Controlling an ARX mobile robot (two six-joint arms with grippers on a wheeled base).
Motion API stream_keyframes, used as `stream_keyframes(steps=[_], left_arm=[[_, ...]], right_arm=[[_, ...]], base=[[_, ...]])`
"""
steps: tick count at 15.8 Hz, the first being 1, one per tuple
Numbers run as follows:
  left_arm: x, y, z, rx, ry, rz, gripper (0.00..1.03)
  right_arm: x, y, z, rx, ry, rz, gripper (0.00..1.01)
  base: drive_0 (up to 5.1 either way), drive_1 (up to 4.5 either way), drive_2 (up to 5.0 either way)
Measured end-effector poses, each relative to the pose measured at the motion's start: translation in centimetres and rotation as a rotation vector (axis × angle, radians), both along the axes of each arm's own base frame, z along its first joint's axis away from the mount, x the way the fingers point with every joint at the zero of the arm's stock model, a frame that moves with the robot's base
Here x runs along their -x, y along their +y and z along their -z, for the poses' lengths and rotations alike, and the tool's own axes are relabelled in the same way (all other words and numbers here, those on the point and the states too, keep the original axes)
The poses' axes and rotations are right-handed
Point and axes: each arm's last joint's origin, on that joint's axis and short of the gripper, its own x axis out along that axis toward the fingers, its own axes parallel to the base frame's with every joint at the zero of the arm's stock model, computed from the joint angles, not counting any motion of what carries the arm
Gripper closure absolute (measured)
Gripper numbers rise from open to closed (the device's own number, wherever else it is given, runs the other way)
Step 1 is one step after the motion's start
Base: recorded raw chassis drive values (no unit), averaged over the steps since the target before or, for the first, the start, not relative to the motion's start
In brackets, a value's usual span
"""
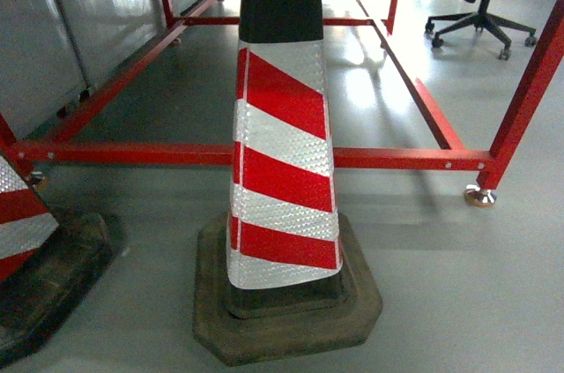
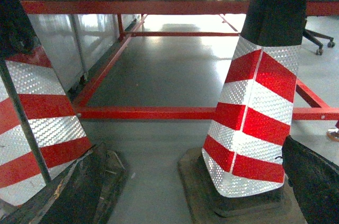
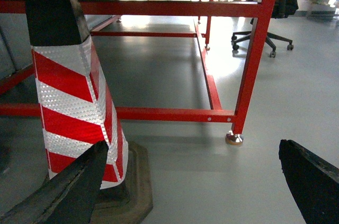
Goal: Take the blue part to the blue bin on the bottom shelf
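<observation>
Straight ahead, a striped cone (image 1: 284, 152) fronts a red frame (image 1: 397, 159).

The right gripper (image 3: 190, 181) hangs spread wide over grey floor (image 3: 222, 181), a striped cone (image 3: 74, 91) at left.

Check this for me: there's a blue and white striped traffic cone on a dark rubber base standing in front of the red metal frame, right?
Not quite. The striped traffic cone is red and white, not blue and white, as the head view shows. It does stand on a dark rubber base in front of the red metal frame.
</observation>
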Motion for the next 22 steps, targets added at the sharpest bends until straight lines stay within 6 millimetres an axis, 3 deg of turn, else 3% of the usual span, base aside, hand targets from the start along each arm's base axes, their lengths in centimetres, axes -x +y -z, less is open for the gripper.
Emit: stream_keyframes(steps=[22], left_arm=[[0.0,-0.01,0.01,0.0,0.001,0.002,0.05]], right_arm=[[0.0,-0.01,0.01,0.0,0.001,0.003,0.03]], base=[[0.0,0.0,0.0]])
